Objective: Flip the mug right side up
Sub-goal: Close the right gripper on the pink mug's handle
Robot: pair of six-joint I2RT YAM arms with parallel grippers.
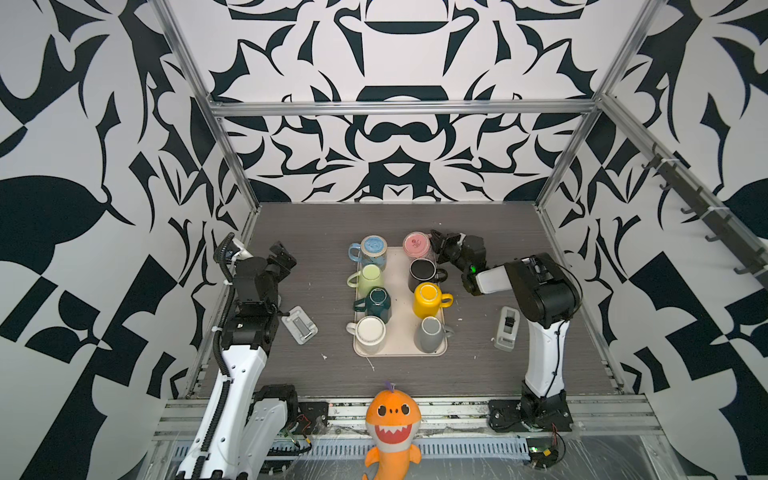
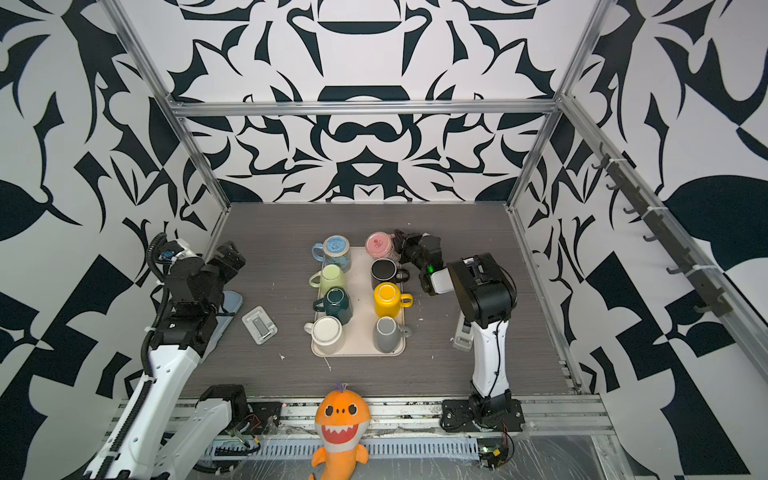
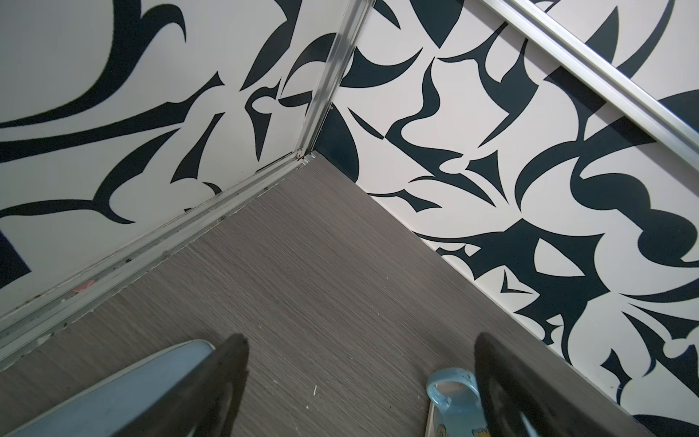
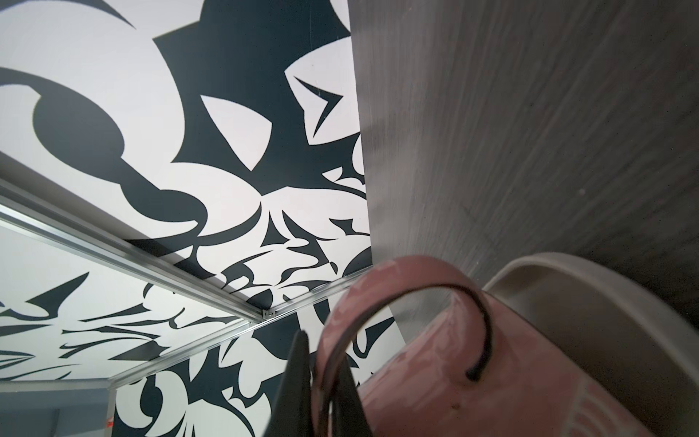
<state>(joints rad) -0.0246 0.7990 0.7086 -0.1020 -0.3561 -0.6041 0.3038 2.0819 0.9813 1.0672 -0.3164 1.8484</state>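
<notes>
Pink mug [image 1: 417, 244], base up, at tray [image 1: 401, 351] far corner; open table [image 1: 374, 220] beyond. My right gripper [image 1: 434, 243] pinches its handle; left gripper [image 3: 359, 386] spread.

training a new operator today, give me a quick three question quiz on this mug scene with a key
1. True or false: the left gripper is shut on a mug.
2. Which mug's handle is the right gripper shut on? A yellow, B pink, C grey.
3. Fill in: ___ mugs are lined up in two rows at the tray.
Key: 1 false, its jaws stand open and empty. 2 B, the pink mug. 3 eight.
</notes>
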